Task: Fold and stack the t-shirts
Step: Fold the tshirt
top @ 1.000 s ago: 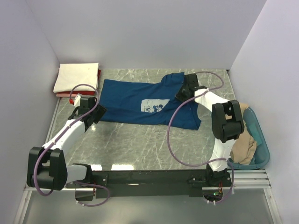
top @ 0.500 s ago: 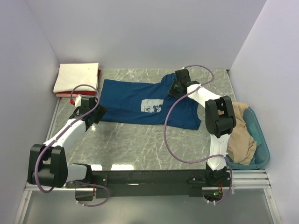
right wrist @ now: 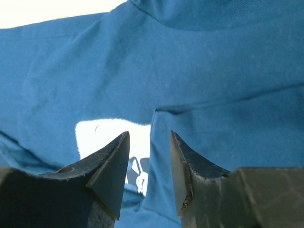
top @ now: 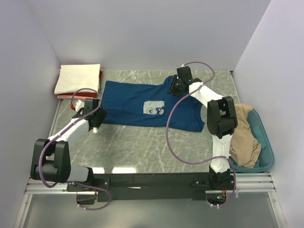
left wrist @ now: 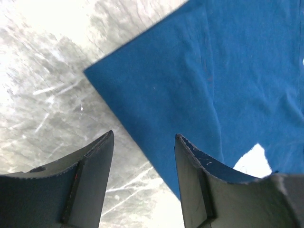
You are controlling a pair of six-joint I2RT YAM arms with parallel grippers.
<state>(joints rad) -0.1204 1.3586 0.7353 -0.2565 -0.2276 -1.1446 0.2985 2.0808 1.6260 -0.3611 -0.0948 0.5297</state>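
At the far left corner of the table (top: 142,147) a cream tee (top: 78,78) lies folded on a red tee (top: 66,96), the start of the stack. Just in front of that pile the left gripper (left wrist: 144,137) hangs low over the near left corner of the dark blue tee (top: 133,102), its jaws moderately apart with nothing between them; in the wrist view the point of blue cloth lies just ahead of the fingertips, one finger over the cloth and the other over bare marble. The blue tee is spread flat across the middle of the table, its pale square print (top: 155,108) facing up, with a flap of cloth doubled over at its far right end. There the right gripper (right wrist: 149,135) sits close above that doubled part, jaws parted by a narrower gap and, as far as the wrist view shows, pinching nothing. At the right edge a tan tee (top: 247,137) is heaped in a teal tub (top: 266,142), not yet folded. The blue tee looks light, limp and without any stiffness of its own: it will probably sag and drag rather than lift as a sheet, and a single layer could slip out of a shallow pinch. The sound places to take it seem to be the hemmed corners and the seamed edges, one in each gripper, pinched well in from the edge so both layers come up together and the fold line stays straight.
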